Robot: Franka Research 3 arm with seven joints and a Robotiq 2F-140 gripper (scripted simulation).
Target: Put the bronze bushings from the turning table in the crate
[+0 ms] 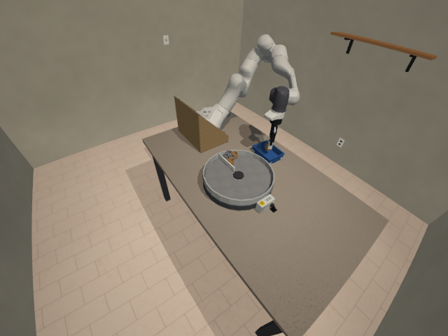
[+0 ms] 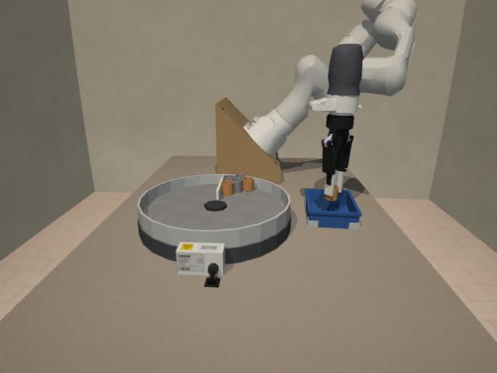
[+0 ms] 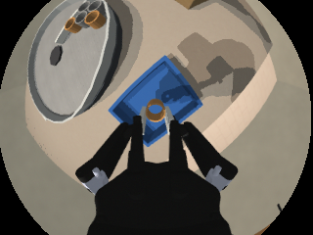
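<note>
My gripper (image 1: 269, 145) (image 2: 334, 190) (image 3: 156, 112) is shut on a bronze bushing (image 2: 335, 194) (image 3: 156, 118) and holds it upright, low over the inside of the blue crate (image 1: 280, 155) (image 2: 333, 221) (image 3: 136, 93). No other bushing shows in the crate. On the grey turning table (image 1: 249, 186) (image 2: 176, 210) (image 3: 68, 78), two bronze bushings stand by the white divider, one (image 1: 234, 155) (image 2: 248, 184) (image 3: 95, 20) near the rim and one (image 1: 230, 160) (image 2: 227, 188) (image 3: 72, 24) closer to the hub. Three grey steel bushings stand against them; one of these (image 2: 237, 186) (image 3: 81, 20) is between the two bronze ones.
The white divider (image 1: 227, 162) (image 2: 218, 189) (image 3: 62, 36) stands up on the turning table beside the bushings. The table's raised rim faces the crate. A white box (image 1: 264, 203) (image 2: 200, 259) and a small black stand are at its front. A wooden wedge (image 1: 199, 130) (image 2: 245, 156) carries the arm base.
</note>
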